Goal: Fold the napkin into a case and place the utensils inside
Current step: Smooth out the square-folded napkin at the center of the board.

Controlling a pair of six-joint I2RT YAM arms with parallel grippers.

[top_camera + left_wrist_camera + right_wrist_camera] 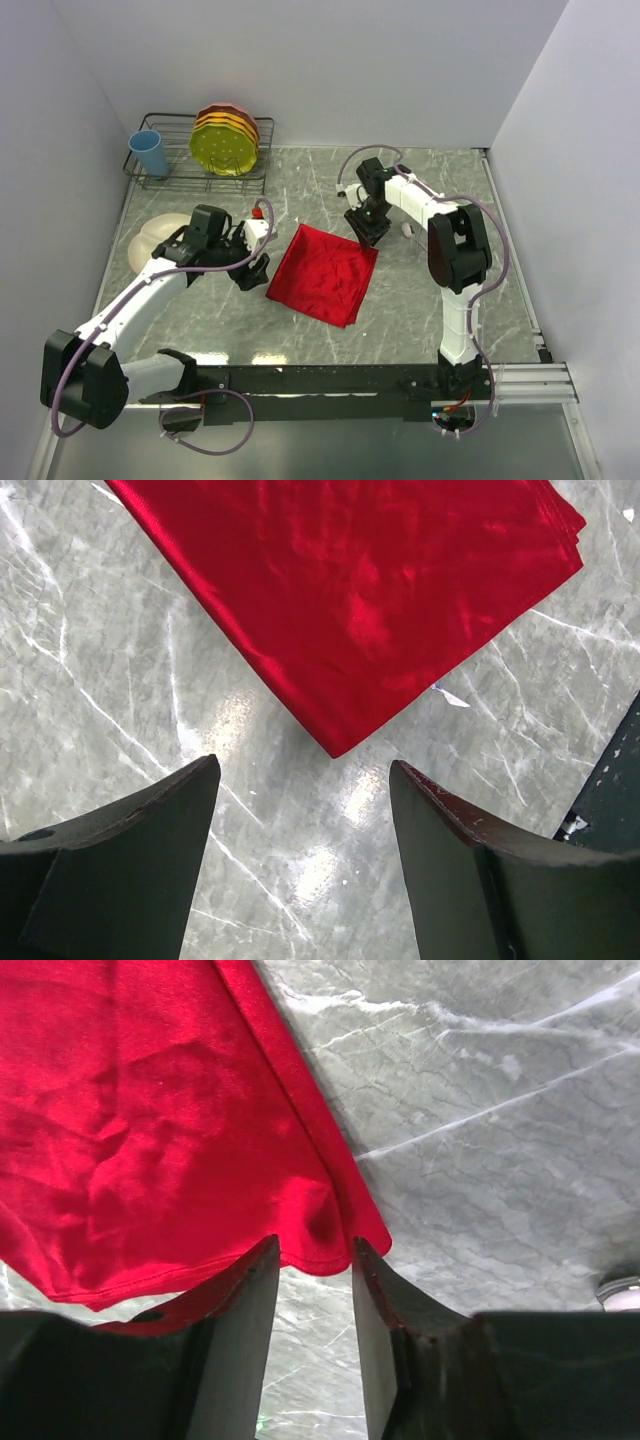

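- Two claws flank the napkin (323, 274), which lies flat on the marble table (420, 320).
- Wide open and empty, the left gripper (300, 765) has the napkin's corner just beyond its tips.
- Only narrowly parted, the right gripper (315, 1242) has the cloth's hem at its tips, with nothing clamped.

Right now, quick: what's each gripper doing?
Left gripper: wide open, empty, just short of the napkin corner.
Right gripper: open a little, napkin edge at its tips.

High rear overview plus two close downward wrist views of the napkin (323, 272)
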